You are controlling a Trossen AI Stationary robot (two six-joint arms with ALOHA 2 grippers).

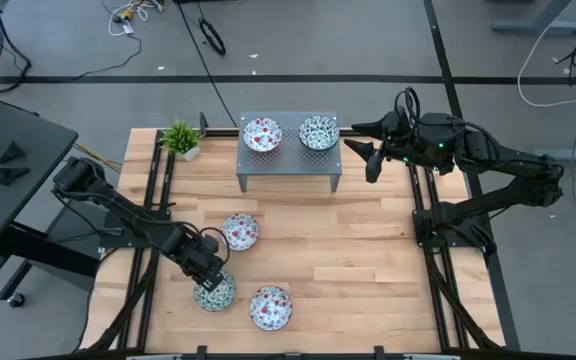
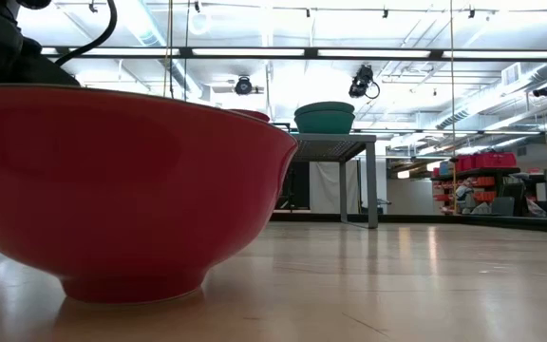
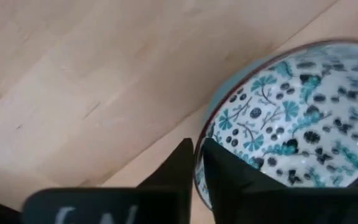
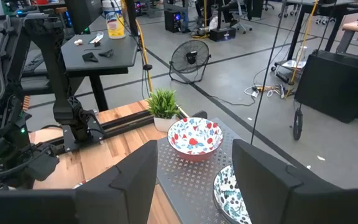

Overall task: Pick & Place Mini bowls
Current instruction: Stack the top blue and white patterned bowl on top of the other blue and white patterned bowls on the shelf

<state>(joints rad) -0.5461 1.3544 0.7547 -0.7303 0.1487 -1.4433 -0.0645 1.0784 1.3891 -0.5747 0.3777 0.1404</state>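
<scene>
Left gripper [image 1: 211, 281] is down at the near-left of the wooden table [image 1: 368, 250], fingers [image 3: 229, 180] pinched on the rim of a green-teal mini bowl [image 1: 215, 292], one finger inside, one outside. Just beyond it sits a reddish-pink bowl [image 1: 240, 232], another [image 1: 270, 307] lies near the front edge. On the grey perforated stand [image 1: 288, 165] rest a red-patterned bowl [image 1: 262, 134] and a teal one [image 1: 318, 132]. Right gripper [image 1: 365, 150] hovers beside the stand, fingers half open, holding nothing
</scene>
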